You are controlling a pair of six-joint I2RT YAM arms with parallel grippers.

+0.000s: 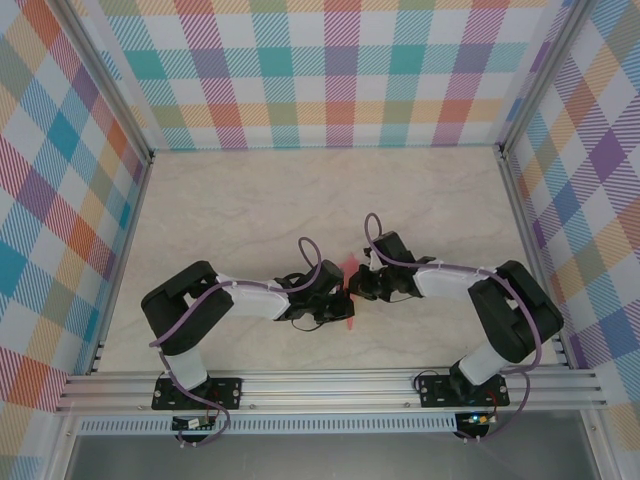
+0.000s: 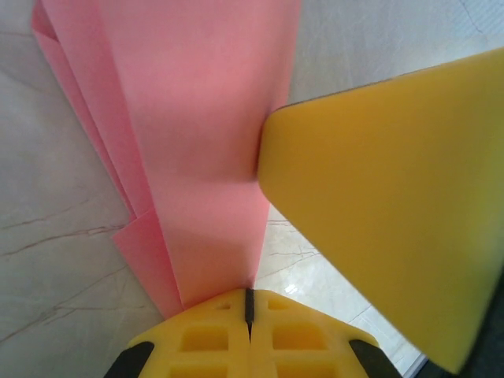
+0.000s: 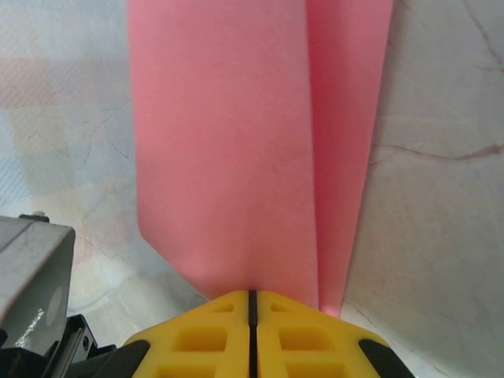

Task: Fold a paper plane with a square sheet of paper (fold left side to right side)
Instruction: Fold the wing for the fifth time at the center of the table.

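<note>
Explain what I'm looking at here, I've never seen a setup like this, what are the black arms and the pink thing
These are two robot arms bolted to the near edge of a marble-look table, boxed in by checked walls. The overhead picture looks down from behind them. The other two pictures come from small cameras on each wrist, looking out along yellow fingers. The pink thing is a folded paper, part-way to a paper plane. The arms meet in the middle, and both hold it: the left claw and the right claw are each shut on an edge of the paper. The big yellow wedge in the left wrist picture looks like the other arm's finger.
</note>
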